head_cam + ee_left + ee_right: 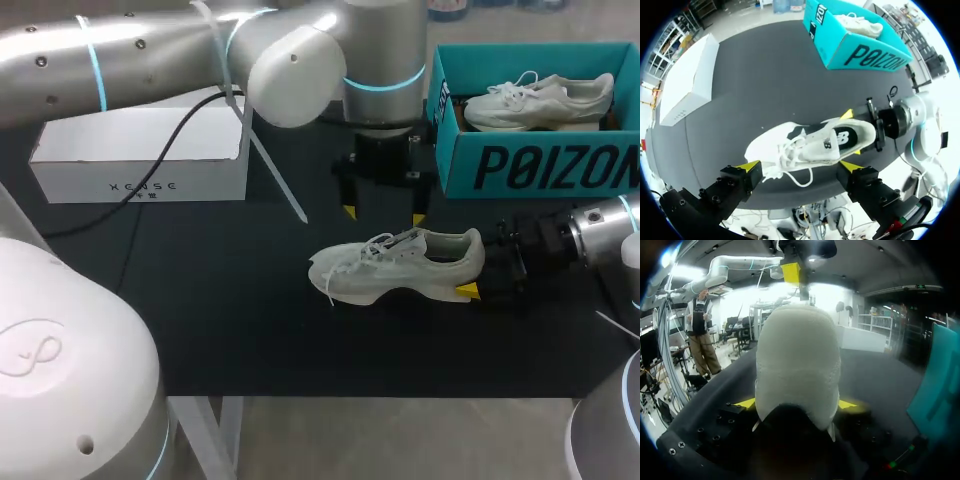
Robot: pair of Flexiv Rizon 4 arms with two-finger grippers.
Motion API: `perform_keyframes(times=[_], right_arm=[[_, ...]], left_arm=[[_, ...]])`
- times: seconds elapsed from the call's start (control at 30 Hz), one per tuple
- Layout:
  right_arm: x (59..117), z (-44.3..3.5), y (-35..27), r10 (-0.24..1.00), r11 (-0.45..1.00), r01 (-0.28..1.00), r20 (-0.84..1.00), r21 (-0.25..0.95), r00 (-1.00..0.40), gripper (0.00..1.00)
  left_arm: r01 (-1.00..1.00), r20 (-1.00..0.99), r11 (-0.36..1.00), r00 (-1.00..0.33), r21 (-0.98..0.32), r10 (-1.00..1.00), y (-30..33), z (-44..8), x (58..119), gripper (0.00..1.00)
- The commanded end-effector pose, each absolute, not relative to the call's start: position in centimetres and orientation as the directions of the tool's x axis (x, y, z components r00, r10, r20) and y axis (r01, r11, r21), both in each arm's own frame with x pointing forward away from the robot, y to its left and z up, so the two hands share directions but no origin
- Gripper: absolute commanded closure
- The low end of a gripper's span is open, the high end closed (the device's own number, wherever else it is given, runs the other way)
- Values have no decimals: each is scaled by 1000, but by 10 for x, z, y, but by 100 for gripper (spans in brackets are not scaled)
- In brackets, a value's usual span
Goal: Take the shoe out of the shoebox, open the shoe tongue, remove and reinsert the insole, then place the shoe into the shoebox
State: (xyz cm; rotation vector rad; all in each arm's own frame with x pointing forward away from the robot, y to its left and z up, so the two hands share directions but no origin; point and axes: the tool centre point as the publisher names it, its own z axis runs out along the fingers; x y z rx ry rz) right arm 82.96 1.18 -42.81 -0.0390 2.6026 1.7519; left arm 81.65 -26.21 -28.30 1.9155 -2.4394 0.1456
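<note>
Between right jaws, shoe [400, 263] heel.

The shoe [400, 265] stands in the middle of the table [200, 300], toe to the left and heel to the right. The right hand [472, 275] is at the heel, with one finger pressed on each side. The left hand [383, 214] hangs just behind the shoe, above it. The shoebox [540, 165] sits at the back right with another shoe [540, 100] inside. A long box [140, 155] sits at the back left.

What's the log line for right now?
white mesh sneaker: on black table, outside teal cardboard shoebox | right gripper: shut on heel | left gripper: open, over sneaker
</note>
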Motion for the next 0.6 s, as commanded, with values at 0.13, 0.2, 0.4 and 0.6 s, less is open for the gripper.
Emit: perform_keyframes(times=[0.13,0.2,0.4,0.6], right_arm=[[829,-430,14,-16,378,-23,-18,925,-1000,100],[829,-430,14,-16,378,-23,-18,925,-1000,100],[829,-430,14,-16,378,-23,-18,925,-1000,100],[829,-430,14,-16,378,-23,-18,925,-1000,100]], left_arm=[[-964,35,265,-265,-6,-964,-305,-302,824,0],[-966,23,259,-259,11,-966,-309,-306,823,0],[-973,-20,227,-228,47,-973,-306,-317,815,0],[-984,-44,161,-164,72,-985,-290,-324,811,0]])
